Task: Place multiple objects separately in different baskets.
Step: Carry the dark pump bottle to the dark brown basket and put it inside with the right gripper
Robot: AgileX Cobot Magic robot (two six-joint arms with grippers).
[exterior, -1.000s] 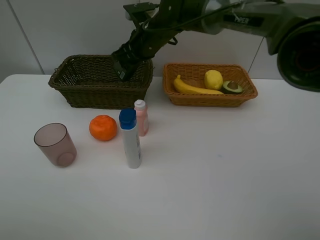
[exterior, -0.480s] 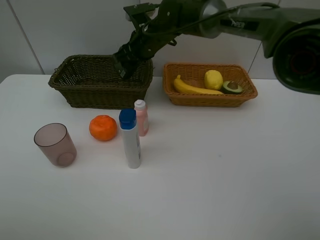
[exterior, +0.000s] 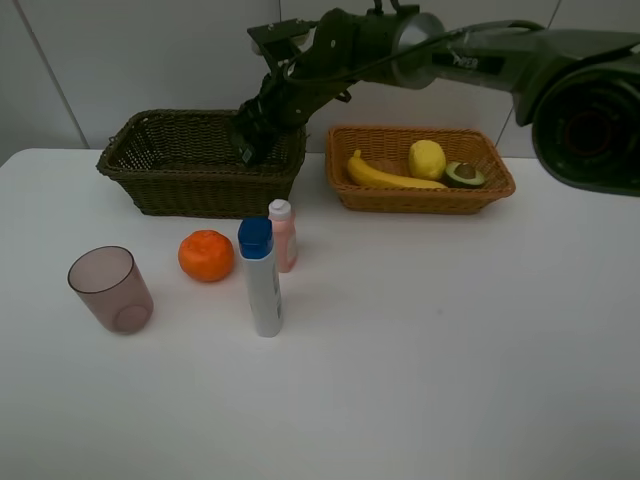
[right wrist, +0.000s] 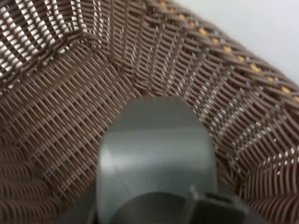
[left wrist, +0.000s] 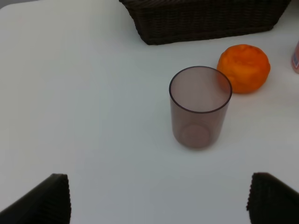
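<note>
My right gripper reaches across into the right end of the dark basket, shut on the dark green bottle, which fills the right wrist view against the weave. The banana, lemon and avocado half lie in the orange-tan basket. The orange, pink bottle, white blue-capped bottle and mauve cup stand on the table. My left gripper is open and empty, short of the cup, with the orange beyond.
The white table runs wide to the front and right. The right arm spans above the gap between the baskets. A white wall stands close behind both baskets.
The right arm has lowered slightly over the dark basket's right end, with the gripper still down inside it. Nothing on the table has moved.
</note>
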